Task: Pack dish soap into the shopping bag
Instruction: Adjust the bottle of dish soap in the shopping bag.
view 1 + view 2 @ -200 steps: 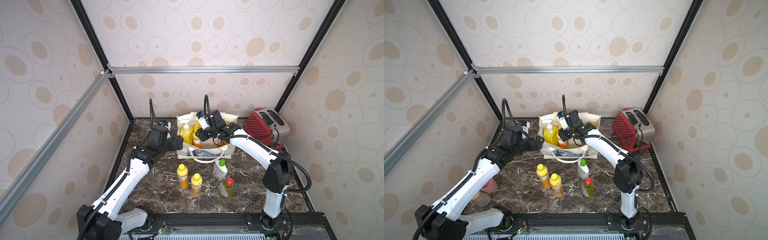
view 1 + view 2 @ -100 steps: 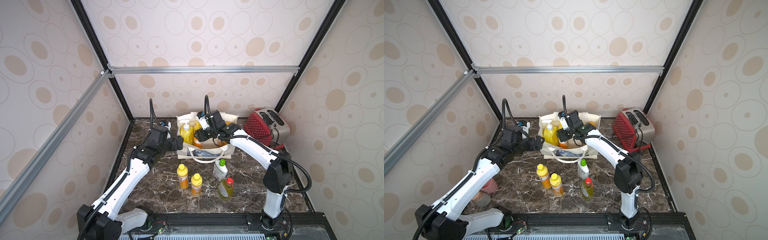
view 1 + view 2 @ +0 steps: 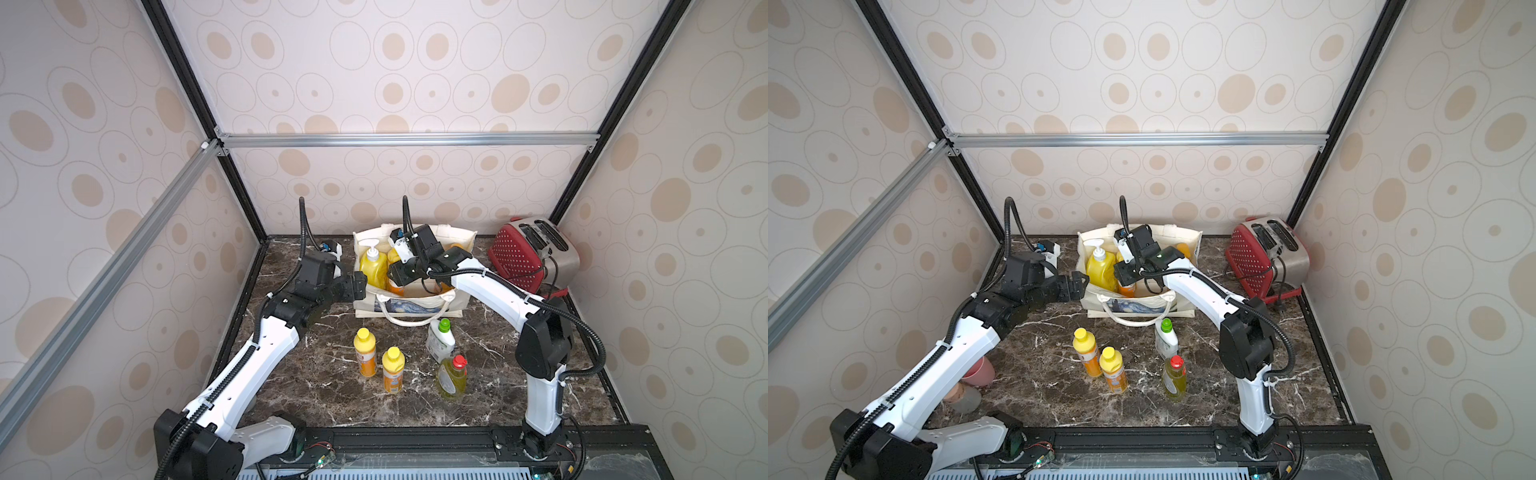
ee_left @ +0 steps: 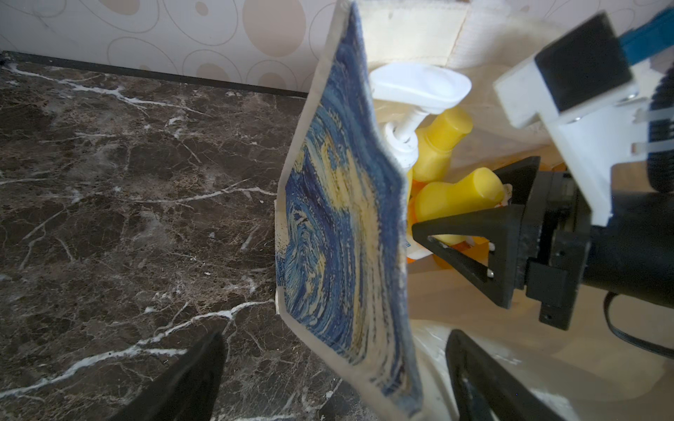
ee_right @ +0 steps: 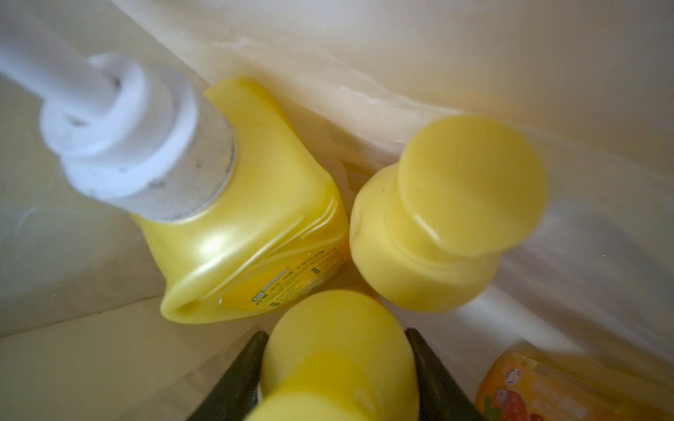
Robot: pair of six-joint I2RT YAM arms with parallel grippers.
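Observation:
The shopping bag [image 3: 461, 301] [image 3: 1183, 305] stands open at the back of the table. Inside it are the big yellow pump bottle [image 3: 372, 268] [image 5: 262, 226], an amber bottle [image 5: 547, 393] and two small yellow-capped orange bottles. One of these [image 5: 456, 204] leans on the bag wall. The other [image 5: 339, 346] [image 4: 459, 197] sits between the fingers of my right gripper [image 5: 337, 335] [image 3: 395, 275], whose jaws stand open, just off the cap. My left gripper [image 4: 335, 331] [image 3: 359, 286] is open wide and straddles the bag's printed side wall [image 4: 339, 218].
On the table in front of the bag stand two small orange bottles [image 3: 365, 353] [image 3: 392, 370], a white green-capped bottle [image 3: 439, 340] and a yellow-green red-capped bottle [image 3: 452, 376]. A red toaster [image 3: 528, 253] sits at the back right. Two cups [image 3: 980, 372] lie under the left arm.
The right jaws have loosened around the small bottle's cap inside the bag. Both arms have stayed almost where they were.

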